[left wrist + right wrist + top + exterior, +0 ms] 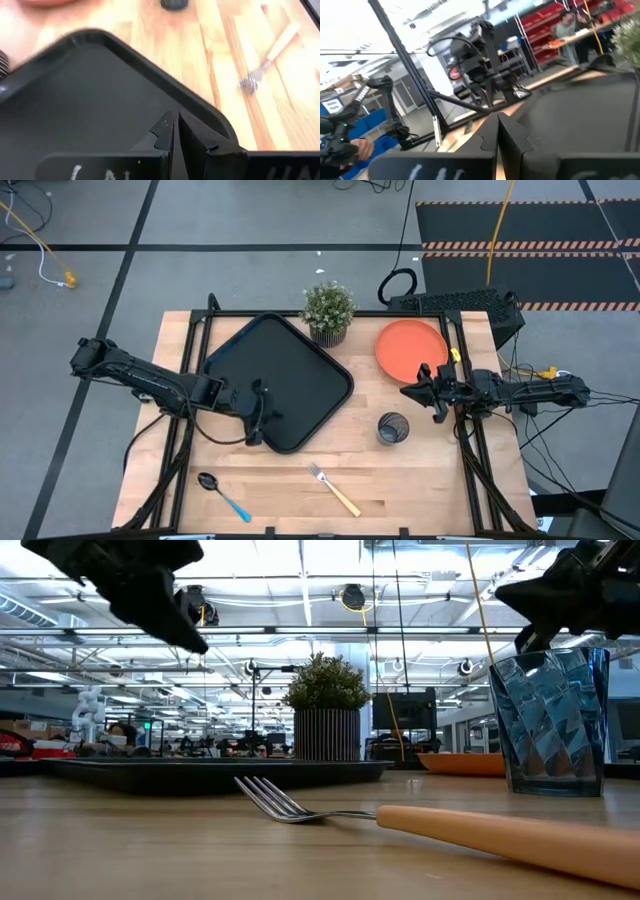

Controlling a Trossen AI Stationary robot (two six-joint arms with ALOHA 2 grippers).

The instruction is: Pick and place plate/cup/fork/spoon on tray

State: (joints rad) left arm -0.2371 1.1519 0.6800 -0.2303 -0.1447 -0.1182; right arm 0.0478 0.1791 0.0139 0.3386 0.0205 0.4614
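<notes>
The black tray sits skewed on the wooden bench, between its left edge and its middle, one corner reaching toward the far edge and another toward the near edge. The left gripper hangs over the tray's near-left rim with its fingers pressed together on nothing.

The orange plate lies flat near the bench's far-right corner, just beside a small potted plant at the far edge. The right gripper is at the plate's near rim, above it, fingers closed and empty; whether it touches the plate I can't tell.

The clear blue cup stands upright on bare wood toward the right edge, nearer than the plate and close to the tray's right corner without touching it. The fork lies near the near edge around the middle, its orange-tan handle angled toward the right. The spoon with its blue handle rests by the near-left corner, well apart from the fork.
</notes>
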